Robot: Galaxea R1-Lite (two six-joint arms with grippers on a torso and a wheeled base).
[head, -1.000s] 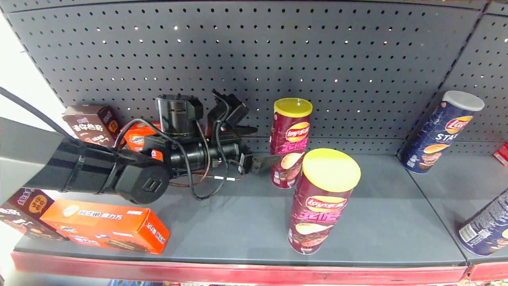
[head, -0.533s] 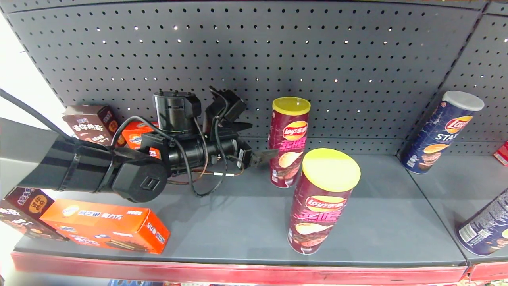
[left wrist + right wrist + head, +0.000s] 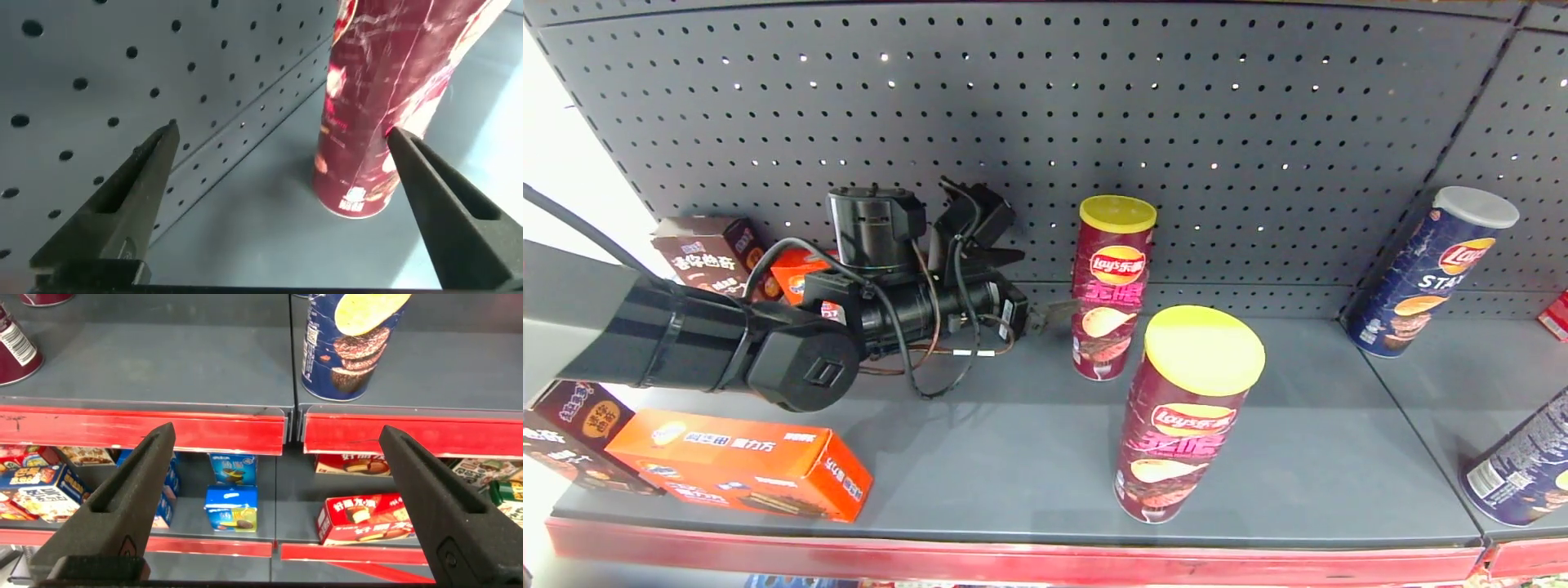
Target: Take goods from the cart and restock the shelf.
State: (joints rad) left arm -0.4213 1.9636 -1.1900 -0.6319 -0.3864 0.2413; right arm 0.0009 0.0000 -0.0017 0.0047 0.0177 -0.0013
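Note:
A maroon chip can (image 3: pixel 1113 286) with a yellow lid stands upright at the back of the grey shelf (image 3: pixel 1013 449). My left gripper (image 3: pixel 1054 313) hovers just left of it, open, one fingertip touching the can. In the left wrist view the same can (image 3: pixel 384 98) stands beyond the open gripper (image 3: pixel 282 135), nothing between the fingers. A second maroon can (image 3: pixel 1184 416) stands nearer the shelf's front. My right gripper (image 3: pixel 278 506) is open and empty, below and in front of the shelf's red rail (image 3: pixel 147 425).
Orange box (image 3: pixel 743 465) and brown boxes (image 3: pixel 572 433) lie at the front left, more boxes (image 3: pixel 711 249) behind the left arm. Navy cans (image 3: pixel 1421 278) (image 3: pixel 1519 469) occupy the right bay. The pegboard (image 3: pixel 1013 122) closes the back. Lower shelves hold small boxes (image 3: pixel 233 510).
My left gripper has drawn back leftward, one fingertip still touching the back maroon can. The can has shifted slightly toward the pegboard.

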